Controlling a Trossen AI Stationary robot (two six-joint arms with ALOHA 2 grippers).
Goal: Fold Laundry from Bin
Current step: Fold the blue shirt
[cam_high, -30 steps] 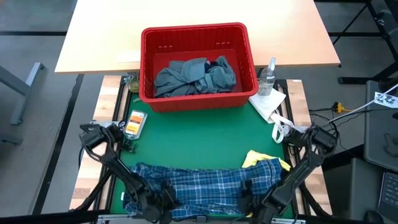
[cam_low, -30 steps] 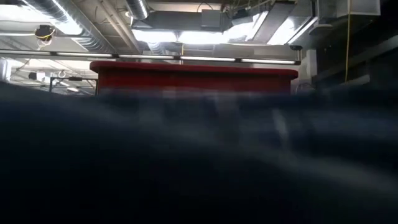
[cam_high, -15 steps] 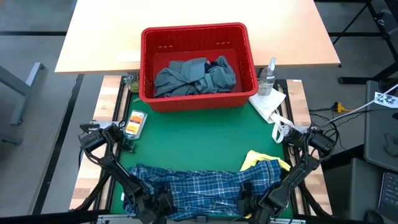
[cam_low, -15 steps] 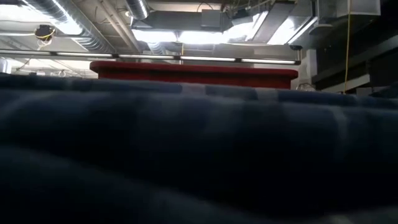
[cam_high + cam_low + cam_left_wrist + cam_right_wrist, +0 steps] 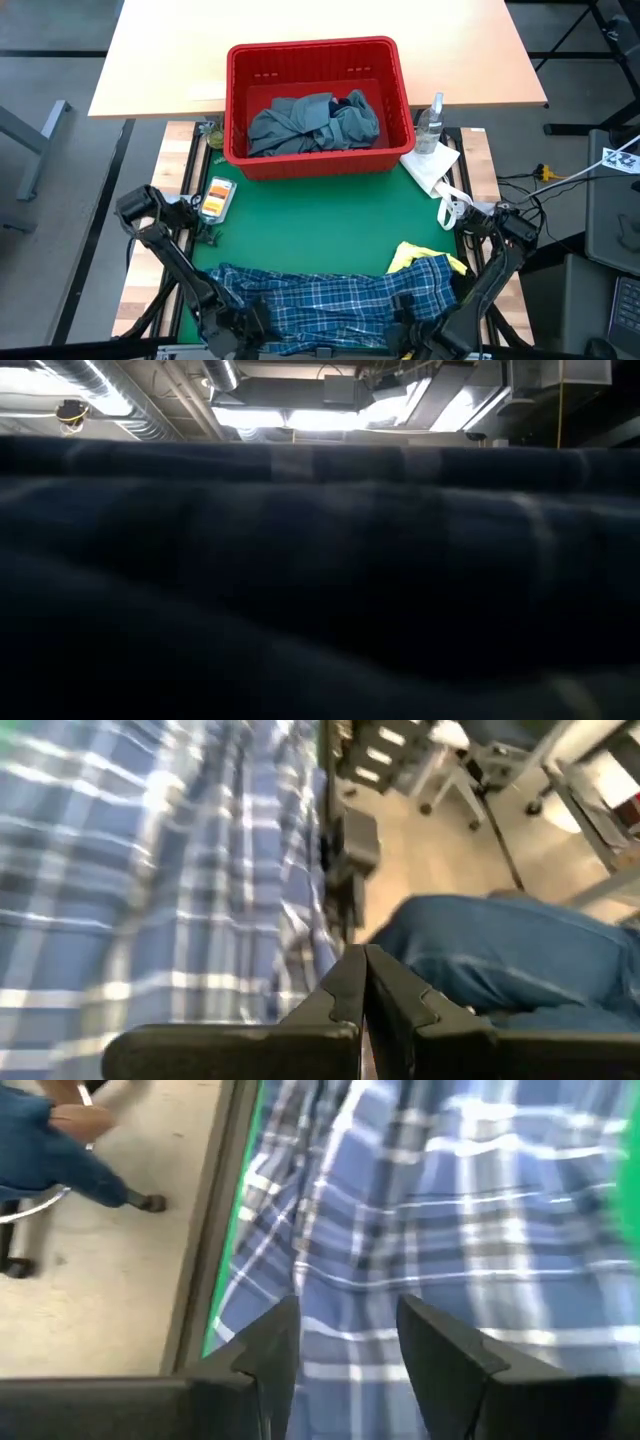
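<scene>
plaid shirt [image 5: 330, 298] spread on the worktop, unfolded; left pincer [image 5: 362, 982] clamped shut, right pincer [image 5: 345, 1342] wide (grey-blue garment [image 5: 312, 122] waits in bin [image 5: 236, 100]).

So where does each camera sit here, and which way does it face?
High: overhead, straight down on the red bin, plaid shirt and both arms.
Low: table height, lens almost wholly blocked by plaid shirt; ceiling above.
Left wrist: past the shut left tool, shirt and floor beyond.
Right wrist: past the open right tool onto shirt.
All four share the shirt.
</scene>
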